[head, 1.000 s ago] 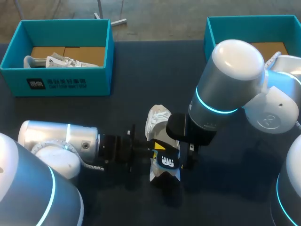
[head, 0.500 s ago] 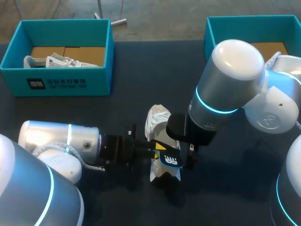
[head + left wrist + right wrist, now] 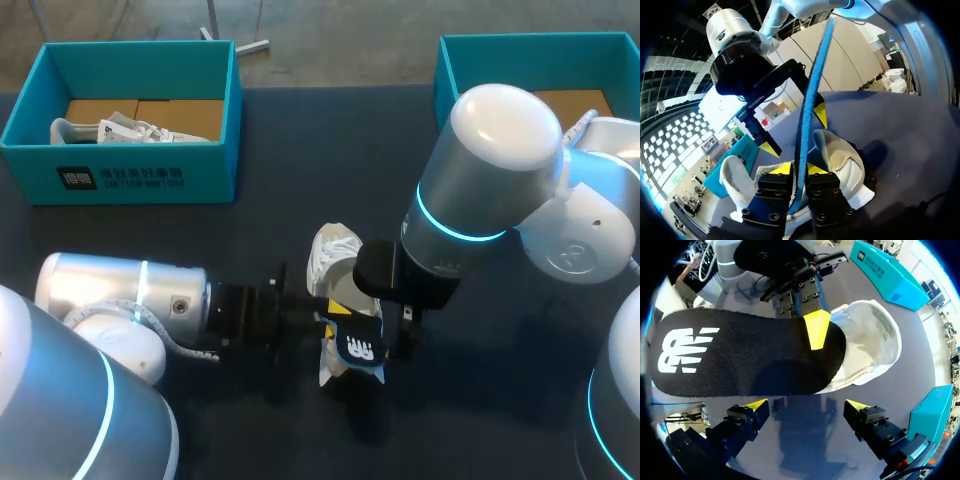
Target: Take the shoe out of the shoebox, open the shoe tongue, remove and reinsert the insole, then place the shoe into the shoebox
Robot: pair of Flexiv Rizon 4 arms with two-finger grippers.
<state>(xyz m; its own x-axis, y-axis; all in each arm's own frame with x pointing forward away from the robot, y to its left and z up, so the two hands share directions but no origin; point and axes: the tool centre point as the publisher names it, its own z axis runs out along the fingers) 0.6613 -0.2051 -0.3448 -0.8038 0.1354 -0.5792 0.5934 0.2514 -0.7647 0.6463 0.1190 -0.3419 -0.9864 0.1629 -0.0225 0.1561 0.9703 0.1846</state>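
The shoe [image 3: 335, 250] lies near the middle of the table [image 3: 300, 150], out of the shoebox [image 3: 120, 170] at the far left corner. The insole [image 3: 740, 360] is out as well, held on edge just above the shoe. The left gripper [image 3: 799, 169] pinches the insole between both fingers. The right gripper [image 3: 805, 405] hangs over it, fingers spread wide, holding nothing. By my judgement, what remains is sliding the insole back in and boxing the shoe.

You're working over a dark surface [image 3: 290, 140]. At its far left corner, a spare white shoe [image 3: 110, 129] lies on brown cardboard [image 3: 185, 112] inside a teal box [image 3: 120, 180].
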